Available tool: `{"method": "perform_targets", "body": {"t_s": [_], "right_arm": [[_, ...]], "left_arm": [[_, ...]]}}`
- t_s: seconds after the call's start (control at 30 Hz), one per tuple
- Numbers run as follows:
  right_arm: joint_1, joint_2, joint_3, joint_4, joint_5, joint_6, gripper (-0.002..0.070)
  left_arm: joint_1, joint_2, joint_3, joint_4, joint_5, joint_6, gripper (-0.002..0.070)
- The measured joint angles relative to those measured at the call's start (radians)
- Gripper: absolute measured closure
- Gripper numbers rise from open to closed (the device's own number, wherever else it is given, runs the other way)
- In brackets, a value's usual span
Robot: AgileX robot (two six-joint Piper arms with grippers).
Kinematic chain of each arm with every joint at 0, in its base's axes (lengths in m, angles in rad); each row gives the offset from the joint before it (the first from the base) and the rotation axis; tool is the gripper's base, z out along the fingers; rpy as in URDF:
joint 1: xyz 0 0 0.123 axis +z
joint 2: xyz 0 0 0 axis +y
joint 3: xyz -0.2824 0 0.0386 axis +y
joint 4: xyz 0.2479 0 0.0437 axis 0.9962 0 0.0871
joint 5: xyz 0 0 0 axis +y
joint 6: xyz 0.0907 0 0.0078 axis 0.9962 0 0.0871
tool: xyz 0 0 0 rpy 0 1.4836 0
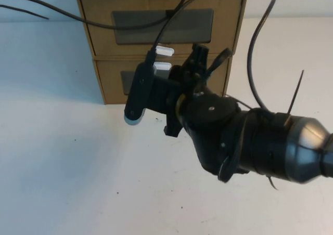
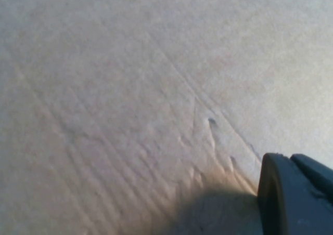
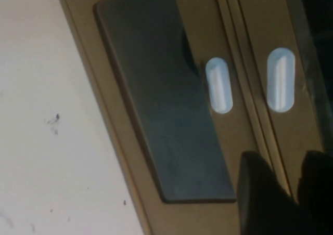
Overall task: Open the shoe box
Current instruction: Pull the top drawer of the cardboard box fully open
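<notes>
— Describing the shoe box (image 1: 99,16) first: where is it, and what is on its front?

— It stands at the far side of the white table (image 1: 62,167). It is a brown box with two drawer fronts stacked one above the other. Each front has a dark grey window panel (image 1: 161,26) set in plain brown card. Both drawers sit flush with the frame.

— What is closest to it?

— The right gripper (image 1: 163,58), at the end of the bulky black right arm (image 1: 250,141), points at the box front. Its two dark fingers (image 1: 164,50) are apart with nothing between them. One is in front of the upper drawer, the other in front of the lower, either side of the seam. Whether they touch the card I cannot tell.

— Anything in the way?

— Seen from above, the arm hides much of the lower drawer. Black cables (image 1: 260,32) loop across the upper drawer and past the box's right corner.

— And the left gripper (image 2: 283,193)?

— It shows only in its own wrist view, as a dark edge close against a creased brown cardboard surface (image 2: 130,89), with a shadow beside it. How it is set I cannot tell.

— Where is there room to move?

— Bare table spreads wide to the left of the box and in front of it, toward the robot. A few dark specks (image 3: 54,121) mark it near the box's bottom edge.
</notes>
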Motion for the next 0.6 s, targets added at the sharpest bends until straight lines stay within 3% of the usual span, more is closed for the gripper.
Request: {"method": "perform_targets", "body": {"t_s": [0.2,0.6], "right_arm": [[0.0,0.055,-0.012,-0.184,-0.006,0.136,0.047],[-0.018,0.206,-0.166,-0.209,0.078,0.151,0.0465]], "left_arm": [[0.0,0.0,0.0,0.0,0.0,-0.005,0.0679],[0.0,-0.002,0.0,0.0,0.002,-0.011,0.0679]]}}
